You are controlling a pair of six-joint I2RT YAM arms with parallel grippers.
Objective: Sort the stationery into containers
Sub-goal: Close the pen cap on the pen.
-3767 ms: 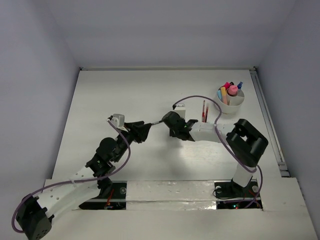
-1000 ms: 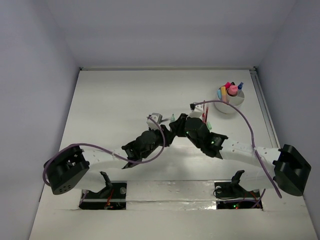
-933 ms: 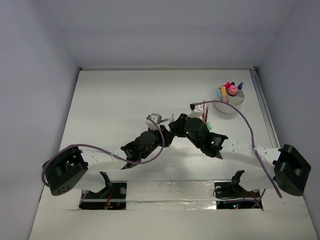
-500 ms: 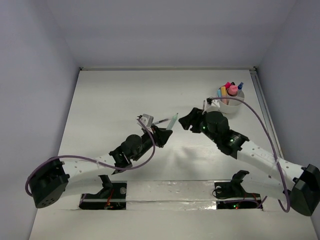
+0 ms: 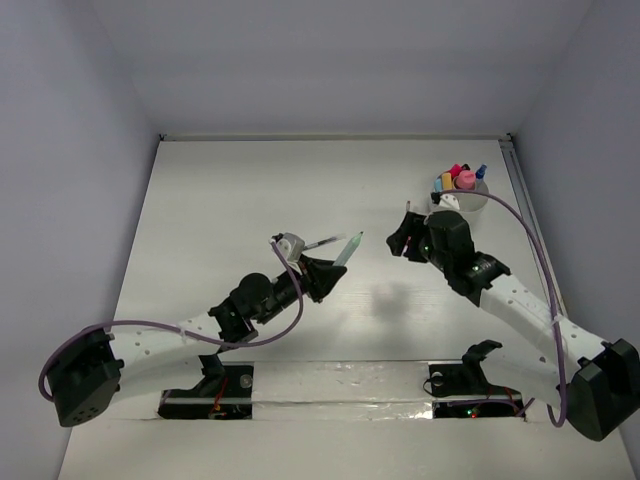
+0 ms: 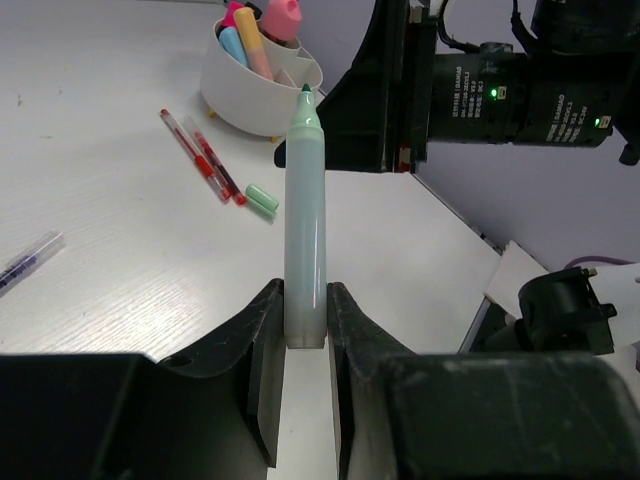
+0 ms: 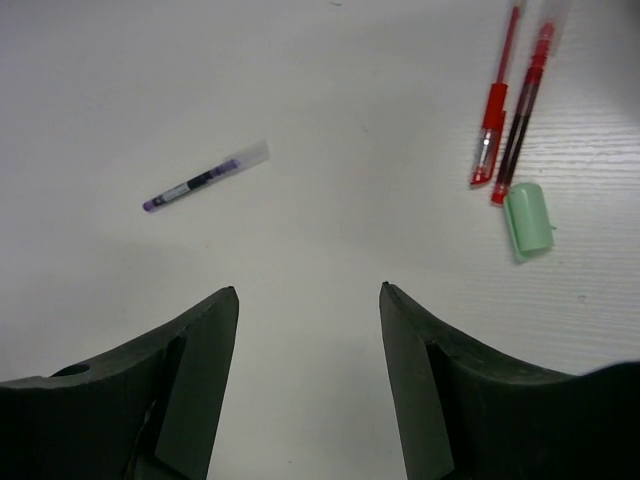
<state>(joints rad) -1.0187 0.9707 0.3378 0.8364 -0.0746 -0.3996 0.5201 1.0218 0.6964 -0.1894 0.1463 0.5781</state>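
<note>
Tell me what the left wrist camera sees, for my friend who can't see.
The jaws of the left gripper pinch a pale-green marker, tip pointing away. Beyond it on the white table lie two red pens and a green cap, beside a white cup of markers.

Uncapped pale-green marker gripped at tail; red pens, green cap adjacent.
</note>
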